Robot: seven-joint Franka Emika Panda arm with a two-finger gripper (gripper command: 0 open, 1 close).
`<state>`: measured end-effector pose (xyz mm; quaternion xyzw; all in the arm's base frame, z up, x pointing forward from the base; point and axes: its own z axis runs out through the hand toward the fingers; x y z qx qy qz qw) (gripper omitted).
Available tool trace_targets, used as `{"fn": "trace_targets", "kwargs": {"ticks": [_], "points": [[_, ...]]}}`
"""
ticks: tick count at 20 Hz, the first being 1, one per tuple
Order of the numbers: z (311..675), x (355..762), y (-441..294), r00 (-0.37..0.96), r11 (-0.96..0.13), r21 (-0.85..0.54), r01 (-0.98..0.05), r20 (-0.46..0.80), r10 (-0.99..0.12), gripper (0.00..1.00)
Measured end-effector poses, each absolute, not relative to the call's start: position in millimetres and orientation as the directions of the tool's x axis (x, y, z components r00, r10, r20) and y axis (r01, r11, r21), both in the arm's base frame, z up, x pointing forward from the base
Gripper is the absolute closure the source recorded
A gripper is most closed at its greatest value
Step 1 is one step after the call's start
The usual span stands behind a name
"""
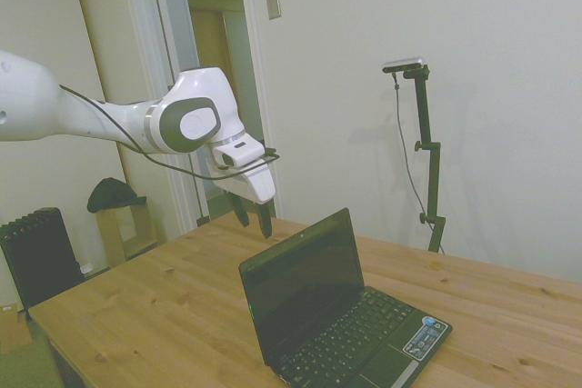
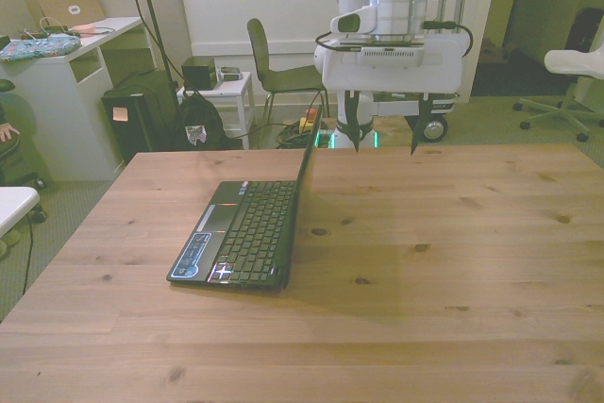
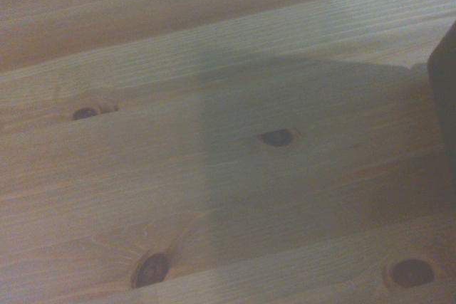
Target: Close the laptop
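The laptop (image 1: 341, 315) sits open on the wooden table (image 1: 145, 315), its lid upright and tilted slightly back, dark screen (image 1: 305, 293) unlit. In the front view the laptop (image 2: 247, 233) lies at about nine o'clock from the table's (image 2: 453, 261) middle, keyboard (image 2: 257, 228) toward the front view's left and the lid seen edge-on along its right side. A blue-white sticker (image 1: 426, 336) marks the palm rest.

The gripper (image 1: 253, 222) hangs in the air behind the lid, at roughly eleven o'clock from the screen's top edge in the side view, touching nothing. In the front view the gripper (image 2: 385, 137) is at about two o'clock from the laptop, fingers (image 2: 352, 134) pointing down and spread apart, nothing between them.

The wrist view shows bare knotted planks of the table (image 3: 214, 176) in shadow, with a dark edge, likely the laptop (image 3: 445, 97), at three o'clock.
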<state>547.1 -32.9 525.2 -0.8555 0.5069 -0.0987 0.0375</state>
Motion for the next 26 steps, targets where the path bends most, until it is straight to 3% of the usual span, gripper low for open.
{"fn": "trace_targets", "kwargs": {"ticks": [26], "points": [[520.4,550.2,-83.6,0.384,-0.386,-0.073,-0.92,0.039,-0.923,1.0]]}}
